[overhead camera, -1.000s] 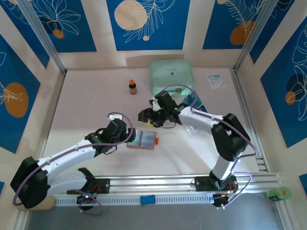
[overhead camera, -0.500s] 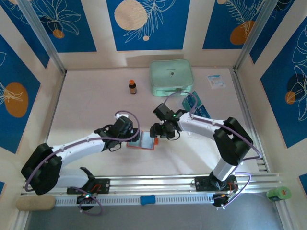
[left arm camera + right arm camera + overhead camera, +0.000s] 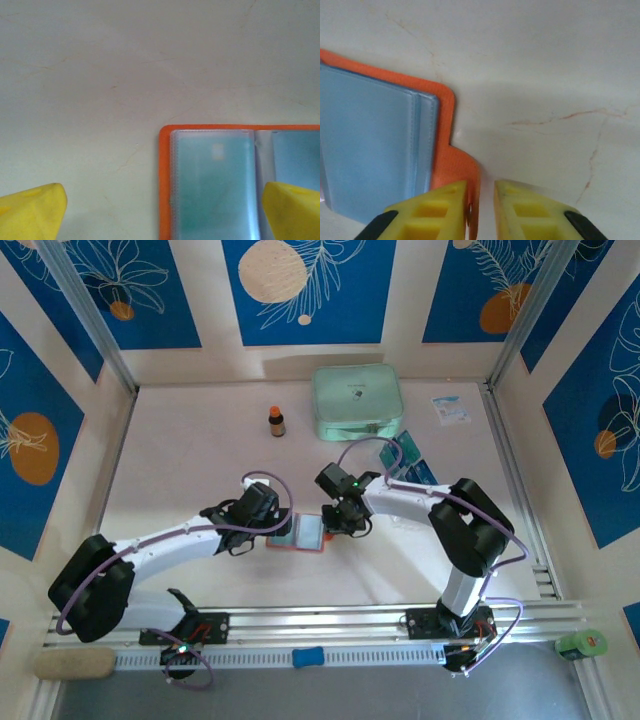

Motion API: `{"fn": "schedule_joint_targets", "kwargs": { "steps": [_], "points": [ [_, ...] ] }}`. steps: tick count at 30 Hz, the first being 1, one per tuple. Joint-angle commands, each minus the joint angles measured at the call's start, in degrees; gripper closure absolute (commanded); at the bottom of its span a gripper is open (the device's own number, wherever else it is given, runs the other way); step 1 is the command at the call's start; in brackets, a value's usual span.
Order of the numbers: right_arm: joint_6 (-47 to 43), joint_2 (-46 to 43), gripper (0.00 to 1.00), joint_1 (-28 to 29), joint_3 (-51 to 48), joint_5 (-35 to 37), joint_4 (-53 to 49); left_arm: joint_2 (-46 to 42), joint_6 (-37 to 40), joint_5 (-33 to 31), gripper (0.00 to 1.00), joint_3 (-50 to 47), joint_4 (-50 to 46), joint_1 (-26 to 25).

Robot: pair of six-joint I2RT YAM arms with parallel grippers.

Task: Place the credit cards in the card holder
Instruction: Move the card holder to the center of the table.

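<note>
We see the card holder lying open and flat on the table, at about 6 o'clock from the green case. The left gripper sits at its 9 o'clock edge and the right gripper at its 3 o'clock edge.

From the left wrist, the left gripper stands wide, its yellow fingers far apart. The card holder spreads from the middle of that gap toward 3 o'clock. Its orange corner is at 12 o'clock of the gap's middle, and a teal-tinted sleeve reaches the finger at 3 o'clock.

From the right wrist, the right gripper is narrow, with just a slit between its fingers. The card holder lies at 10 o'clock of it. The orange tab on its edge runs into the slit, against the finger at 9 o'clock. A pale sliver shows beside the other finger, so we cannot tell whether the tab is pinched.

The credit cards lie at 2 o'clock from the card holder, well apart from it, beside the right arm.
</note>
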Motion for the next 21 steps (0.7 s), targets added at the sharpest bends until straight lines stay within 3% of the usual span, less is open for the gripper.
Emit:
{"fn": "schedule_joint_targets", "kwargs": {
  "steps": [1, 3, 15, 16, 19, 21],
  "points": [
    [0.3, -0.15, 0.94, -1.45, 0.67, 0.49, -1.12, 0.36, 1.11, 0.47, 0.0, 0.97, 0.52, 0.51],
    [0.26, -0.83, 1.0, -2.34, 0.1, 0.31, -0.99, 0.41, 1.01, 0.48, 0.0, 0.87, 0.46, 0.51],
    [0.16, -4.16, 1.0, -5.79, -3.94, 0.31, -1.08, 0.85, 1.01, 1.02, 0.0, 1.17, 0.79, 0.51],
    [-0.11, -4.17, 0.95, -5.95, -4.0, 0.15, -0.99, 0.89, 0.97, 1.09, 0.0, 1.13, 0.86, 0.51],
    [-1.46, -4.69, 0.67, -6.56, -2.99, -0.23, -1.74, 1.02, 1.03, 1.26, 0.0, 1.32, 0.86, 0.51],
    [-2.36, -5.93, 0.58, -7.14, -1.92, -0.45, -2.75, 1.02, 1.01, 1.35, 0.0, 1.39, 0.78, 0.51]
  ]
}}
